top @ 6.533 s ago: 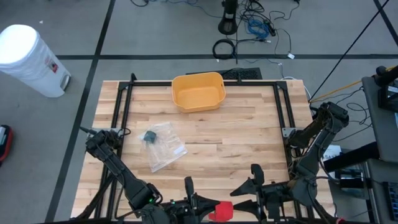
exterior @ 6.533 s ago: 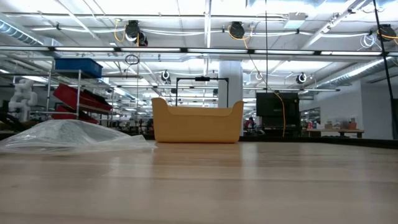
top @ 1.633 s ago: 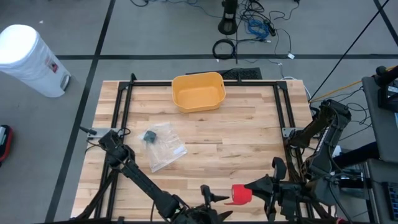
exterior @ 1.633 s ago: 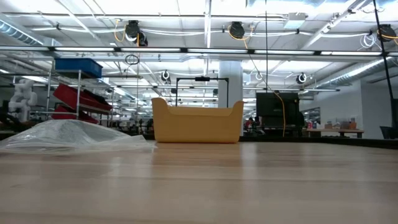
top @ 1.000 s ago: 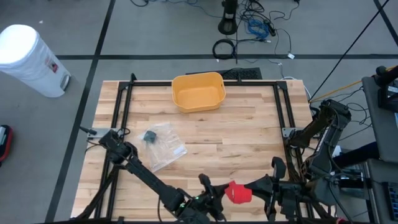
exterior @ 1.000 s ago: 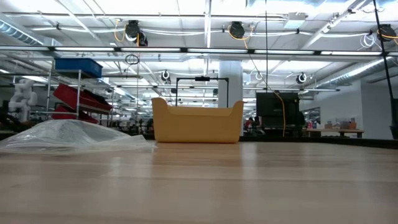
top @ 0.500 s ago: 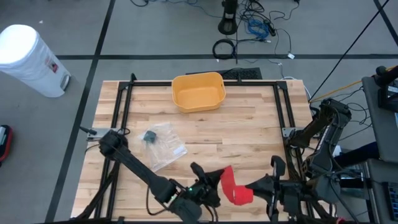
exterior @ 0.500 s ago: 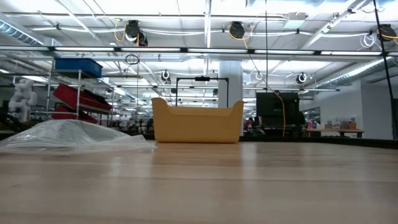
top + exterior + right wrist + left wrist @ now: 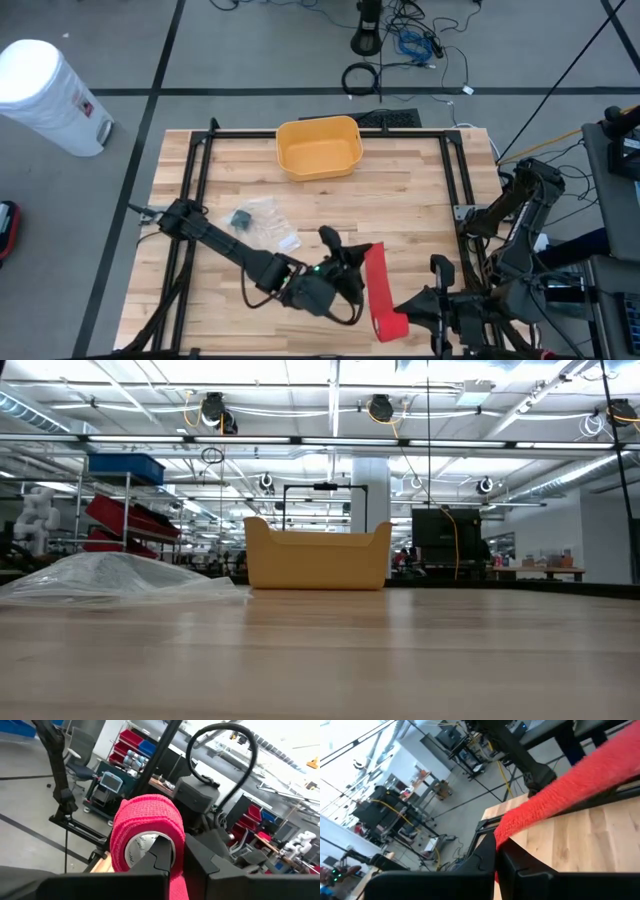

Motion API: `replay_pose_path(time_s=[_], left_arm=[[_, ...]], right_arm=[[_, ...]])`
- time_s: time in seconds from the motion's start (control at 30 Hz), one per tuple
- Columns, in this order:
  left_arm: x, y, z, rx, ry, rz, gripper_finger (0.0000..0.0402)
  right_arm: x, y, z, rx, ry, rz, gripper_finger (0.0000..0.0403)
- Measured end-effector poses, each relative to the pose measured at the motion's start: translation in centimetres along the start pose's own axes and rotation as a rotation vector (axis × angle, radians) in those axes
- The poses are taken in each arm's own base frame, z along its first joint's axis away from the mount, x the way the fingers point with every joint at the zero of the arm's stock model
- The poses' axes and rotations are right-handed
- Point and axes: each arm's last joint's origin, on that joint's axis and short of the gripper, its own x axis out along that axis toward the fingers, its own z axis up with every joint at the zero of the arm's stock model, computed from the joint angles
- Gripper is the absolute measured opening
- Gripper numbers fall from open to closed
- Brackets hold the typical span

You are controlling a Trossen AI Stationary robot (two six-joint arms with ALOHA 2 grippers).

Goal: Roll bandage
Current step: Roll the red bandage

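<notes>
A red bandage is partly unwound. Its roll (image 9: 146, 827) sits in my right gripper (image 9: 408, 318), which is shut on it near the table's near edge. The unwound strip (image 9: 378, 285) runs from the roll toward the table's far side, up to my left gripper (image 9: 360, 254), which is shut on its free end. The strip hangs in the air above the wood. Neither gripper nor the bandage shows in the low view. My left gripper pinches the strip's free end (image 9: 506, 831) between its two fingers, coming nearly level from the table's left. The strip leaves the fingers stretched straight toward the roll, clear of the table. My right gripper holds the roll by its wound wall (image 9: 175, 836). One finger (image 9: 161, 851) seems to reach into the white hollow core, the other (image 9: 200, 854) lies outside. The fingers come about level from the table's right. The roll is lifted clear of the table.
A yellow bin (image 9: 318, 147) stands at the table's far middle, seen also in the low view as the yellow bin (image 9: 317, 555). A clear plastic bag (image 9: 265, 235) with a dark item lies left of centre. A black frame (image 9: 200, 160) runs along the table's edges.
My left gripper has sunk a little and gone toward the table's far edge with the strip's free end. That has drawn a long red strip out of the roll, where only a short tail showed before. My right gripper has stayed in place with the roll.
</notes>
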Motion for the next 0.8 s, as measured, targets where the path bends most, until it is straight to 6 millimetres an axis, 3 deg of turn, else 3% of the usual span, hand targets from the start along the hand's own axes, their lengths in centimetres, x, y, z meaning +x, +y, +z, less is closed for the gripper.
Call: replay_pose_path(time_s=[0.37,0.8], left_arm=[[1.1,0.6,-0.3,-0.028,0.009,0.012,0.0002],[-1.7,-1.4,0.4,-0.125,-0.054,-0.150,0.0002]], right_arm=[[0.2,-0.1,-0.1,0.013,0.016,-0.020,0.0019],[0.7,-0.9,-0.5,-0.056,0.090,-0.146,0.0019]])
